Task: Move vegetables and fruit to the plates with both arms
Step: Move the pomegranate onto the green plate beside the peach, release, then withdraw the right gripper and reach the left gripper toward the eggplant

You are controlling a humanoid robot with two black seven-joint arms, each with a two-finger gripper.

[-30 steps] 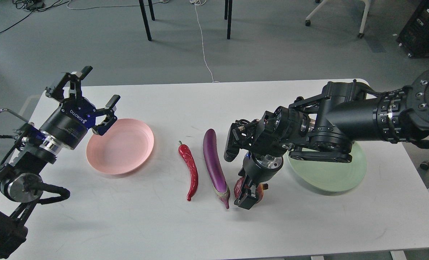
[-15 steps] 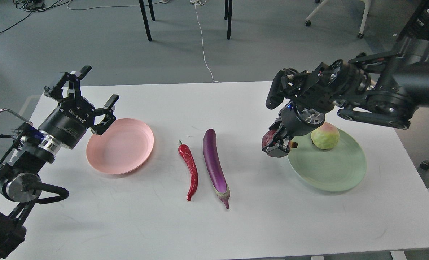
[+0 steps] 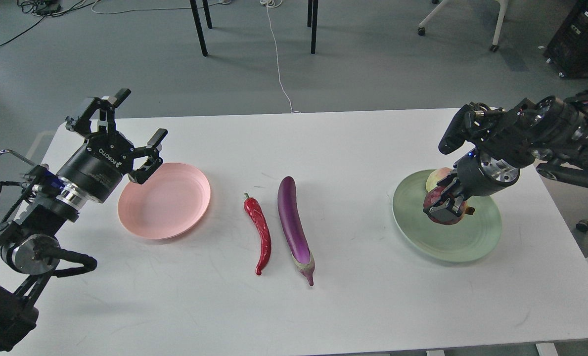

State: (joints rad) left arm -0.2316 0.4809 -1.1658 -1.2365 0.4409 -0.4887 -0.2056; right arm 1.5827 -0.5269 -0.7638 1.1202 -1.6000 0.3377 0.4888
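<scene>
White lettering on the left gripper (image 3: 125, 129) reads ROBOTIQ; its fingers are spread wide, just beside the pink plate (image 3: 164, 201). Two plates, two vegetables, two fruits. The chili (image 3: 259, 233) and eggplant (image 3: 294, 228) lie side by side mid-table. The right gripper (image 3: 447, 207) pinches the pomegranate (image 3: 445, 210) over the green plate (image 3: 447, 238), beside the yellow-green fruit (image 3: 437, 177).

Beyond the left gripper (image 3: 123, 129), bare bench (image 3: 294, 143) lay open; the pink plate (image 3: 165, 200) sat just under its jaws. Under the right gripper (image 3: 447, 205), which held the pomegranate (image 3: 434, 200), the yellow-green fruit (image 3: 434, 177) lay on the green plate (image 3: 447, 242).
</scene>
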